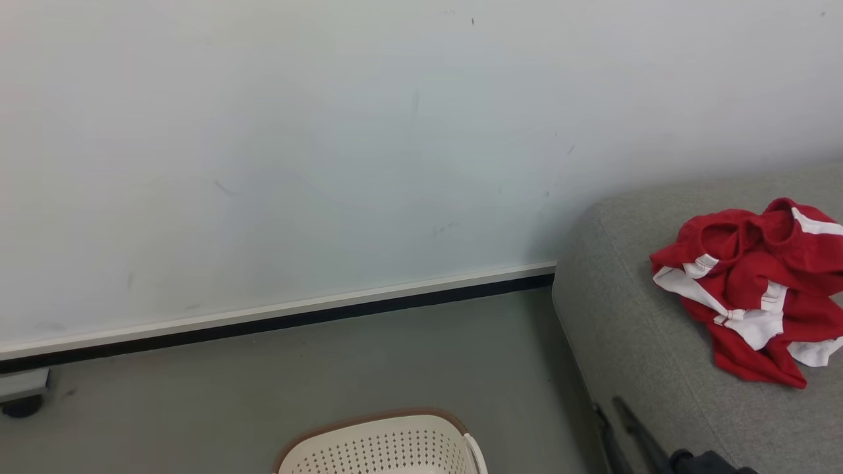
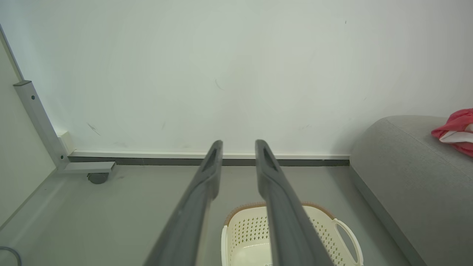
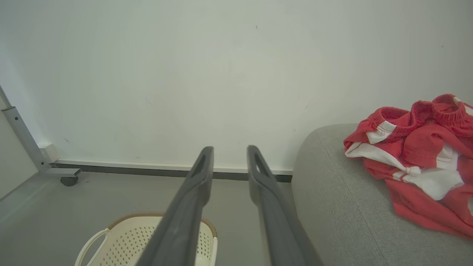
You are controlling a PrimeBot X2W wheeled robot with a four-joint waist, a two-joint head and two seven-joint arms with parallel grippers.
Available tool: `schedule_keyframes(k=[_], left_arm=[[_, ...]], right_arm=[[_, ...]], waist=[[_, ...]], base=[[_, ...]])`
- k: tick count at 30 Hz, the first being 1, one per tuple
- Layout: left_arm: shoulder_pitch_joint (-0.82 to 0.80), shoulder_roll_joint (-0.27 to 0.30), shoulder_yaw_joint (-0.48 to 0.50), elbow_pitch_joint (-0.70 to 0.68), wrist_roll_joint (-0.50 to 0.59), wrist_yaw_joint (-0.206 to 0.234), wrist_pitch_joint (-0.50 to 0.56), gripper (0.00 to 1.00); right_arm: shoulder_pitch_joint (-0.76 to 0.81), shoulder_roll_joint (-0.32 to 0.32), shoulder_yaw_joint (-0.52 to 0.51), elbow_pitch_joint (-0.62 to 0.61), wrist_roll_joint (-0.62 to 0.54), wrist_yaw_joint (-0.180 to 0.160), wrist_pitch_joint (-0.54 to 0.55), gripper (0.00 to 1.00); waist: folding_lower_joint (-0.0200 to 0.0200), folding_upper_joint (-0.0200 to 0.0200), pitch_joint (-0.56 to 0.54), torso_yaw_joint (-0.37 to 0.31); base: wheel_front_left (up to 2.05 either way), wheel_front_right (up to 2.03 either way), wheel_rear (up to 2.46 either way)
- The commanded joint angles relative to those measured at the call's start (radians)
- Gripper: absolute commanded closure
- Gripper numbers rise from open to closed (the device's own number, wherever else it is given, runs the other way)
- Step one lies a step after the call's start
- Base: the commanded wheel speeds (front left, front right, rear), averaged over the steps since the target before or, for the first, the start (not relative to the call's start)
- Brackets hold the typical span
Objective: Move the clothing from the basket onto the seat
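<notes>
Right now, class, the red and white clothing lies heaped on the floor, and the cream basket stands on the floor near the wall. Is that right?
No. The clothing lies heaped on the grey seat, not the floor, as the head view shows. The basket does stand on the floor.

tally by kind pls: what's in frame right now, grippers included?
cream perforated plastic laundry basket: 1
heap of red-and-white fabric clothing: 1 (number of garments in it unclear)
light grey upholstered sofa seat: 1
grippers with dark fingers: 2 (left gripper, right gripper)
Total: 5
</notes>
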Motion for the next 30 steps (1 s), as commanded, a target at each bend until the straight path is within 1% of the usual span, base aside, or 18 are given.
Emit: schedule_keyframes(k=[1, 12, 23, 27, 30], left_arm=[[0.0, -0.002, -0.001, 0.013, -0.002, 0.0, 0.004, 1.0], [-0.046, 0.008, -0.011, 0.045, -0.235, -0.022, 0.04, 1.0], [-0.097, 0.015, -0.018, 0.094, -0.438, -0.05, 0.075, 1.0], [-0.125, 0.019, -0.021, 0.12, -0.554, -0.065, 0.096, 1.0], [-0.136, 0.02, -0.022, 0.13, -0.6, -0.072, 0.104, 1.0]], right_arm=[[0.012, 0.001, 0.001, 0.017, 0.001, 0.0, 0.0, 1.0], [-0.014, 0.004, -0.049, 0.033, 0.245, 0.0, 0.045, 1.0], [-0.042, 0.009, -0.096, 0.053, 0.455, 0.0, 0.088, 1.0], [-0.056, 0.013, -0.125, 0.063, 0.575, 0.0, 0.114, 1.0], [-0.063, 0.015, -0.137, 0.068, 0.623, 0.0, 0.125, 1.0]], waist=[[0.0, 0.0, 0.0, 0.0], [0.0, 0.0, 0.01, 0.006], [0.0, 0.0, 0.02, 0.013], [0.0, 0.0, 0.027, 0.017], [0.0, 0.0, 0.03, 0.019]], base=[[0.0, 0.0, 0.0], [0.0, 0.0, 0.0], [0.0, 0.0, 0.0], [0.0, 0.0, 0.0], [0.0, 0.0, 0.0]])
